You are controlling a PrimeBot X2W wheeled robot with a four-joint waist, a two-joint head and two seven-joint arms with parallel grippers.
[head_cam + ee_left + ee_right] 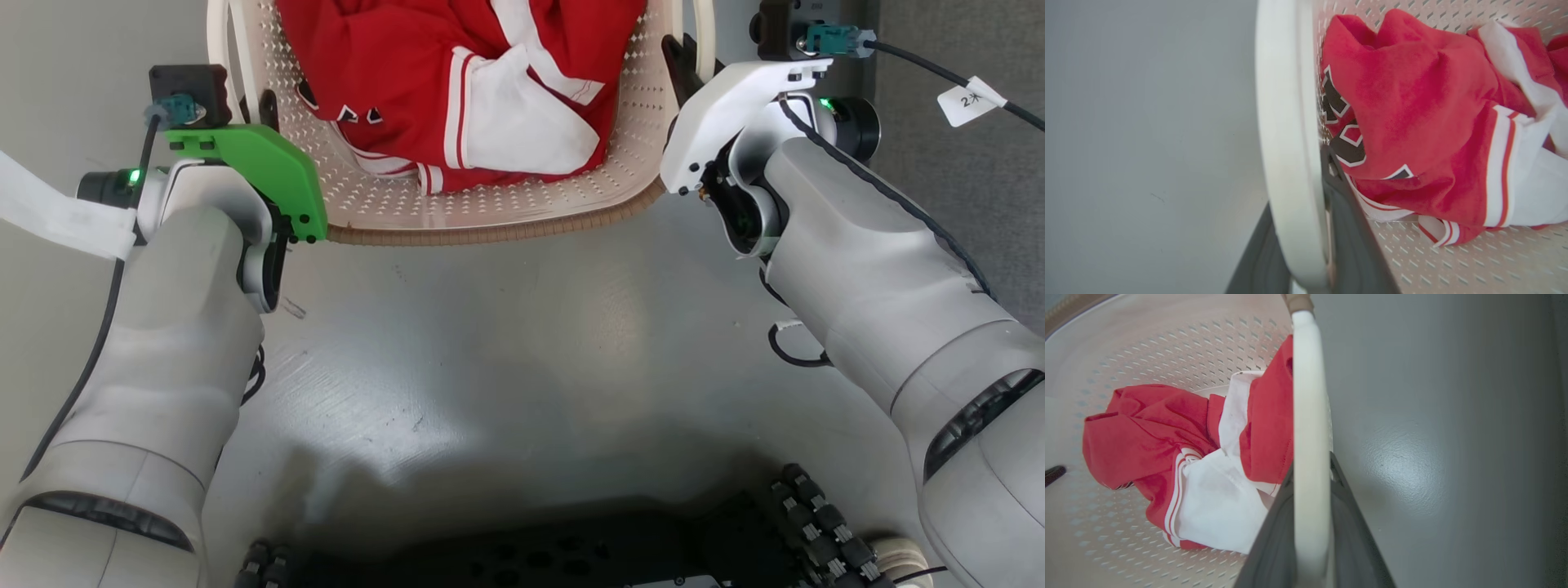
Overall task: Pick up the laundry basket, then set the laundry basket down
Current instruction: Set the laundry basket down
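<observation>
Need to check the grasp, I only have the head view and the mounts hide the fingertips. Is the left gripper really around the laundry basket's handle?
Observer: Yes. In the left wrist view the left gripper straddles the left handle of the laundry basket, one finger inside the basket, one outside, both pressed against it.
Operator: And the right?
Observer: The right wrist view shows the right gripper clamped on the right handle the same way.

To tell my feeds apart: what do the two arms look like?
Pale grey forearms, left and right, with dark-fingered tools. The left tool has a green wrist cover; the right tool has a white cover and a black cable with a white tag marked 2.
</observation>
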